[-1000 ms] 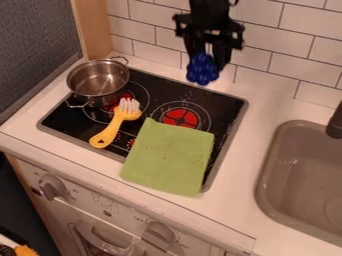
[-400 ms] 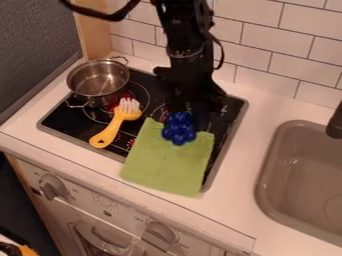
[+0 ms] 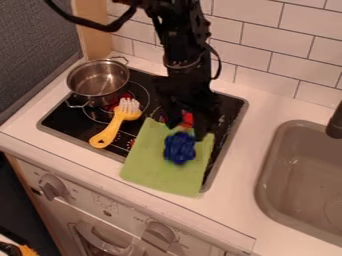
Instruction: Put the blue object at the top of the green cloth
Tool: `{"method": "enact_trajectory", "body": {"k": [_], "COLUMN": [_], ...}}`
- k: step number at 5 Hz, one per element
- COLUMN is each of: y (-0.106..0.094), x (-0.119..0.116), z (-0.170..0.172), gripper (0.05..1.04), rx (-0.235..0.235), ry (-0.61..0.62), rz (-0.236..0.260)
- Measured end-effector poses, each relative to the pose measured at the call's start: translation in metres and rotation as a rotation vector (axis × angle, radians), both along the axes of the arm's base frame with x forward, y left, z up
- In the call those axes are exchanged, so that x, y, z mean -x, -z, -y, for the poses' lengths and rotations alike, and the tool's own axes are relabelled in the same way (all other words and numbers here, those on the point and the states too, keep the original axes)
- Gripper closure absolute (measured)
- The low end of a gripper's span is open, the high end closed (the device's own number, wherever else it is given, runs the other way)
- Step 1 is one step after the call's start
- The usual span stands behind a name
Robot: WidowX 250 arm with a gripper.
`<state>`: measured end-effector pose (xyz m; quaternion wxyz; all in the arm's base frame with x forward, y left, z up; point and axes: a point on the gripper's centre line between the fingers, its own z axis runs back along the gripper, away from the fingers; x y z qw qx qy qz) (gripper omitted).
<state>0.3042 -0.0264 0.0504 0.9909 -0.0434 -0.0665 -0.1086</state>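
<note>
Well, the blue bumpy toy point(image 3: 180, 148) is over the upper part of the green cloth point(image 3: 163, 172), a bit toward its right side. I can't tell if the toy is touching the cloth. The black gripper point(image 3: 186, 132) hangs down right by the top of the toy. Its two fingers are spread apart, and a bit of the red burner point(image 3: 188, 119) shows between them. The cloth lies flat on the black stove top point(image 3: 67, 120) and hangs over its front edge onto the white counter point(image 3: 234, 210). Just left of the cloth lies a yellow brush point(image 3: 110, 131), with its white bristles up toward the back. Behind the brush, a shiny metal pot point(image 3: 98, 82) sits at the back left of the stove. Over on the right is a gray-brown sink point(image 3: 300, 185), with part of a dark tap point(image 3: 335, 122) above it. White tiles point(image 3: 267, 60) cover the wall at the back. Two round knobs are on the front, under the counter.
</note>
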Motion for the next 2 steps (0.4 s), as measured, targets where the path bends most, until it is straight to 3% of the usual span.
{"method": "enact_trajectory", "body": {"k": [1, 2], "y": [-0.003, -0.020], "x": [-0.001, 0.000], "z": [0.001, -0.003], "gripper": [0.073, 0.077], "rx": [0.005, -0.013], "ry": [-0.009, -0.045], "rz": [0.010, 0.044]}}
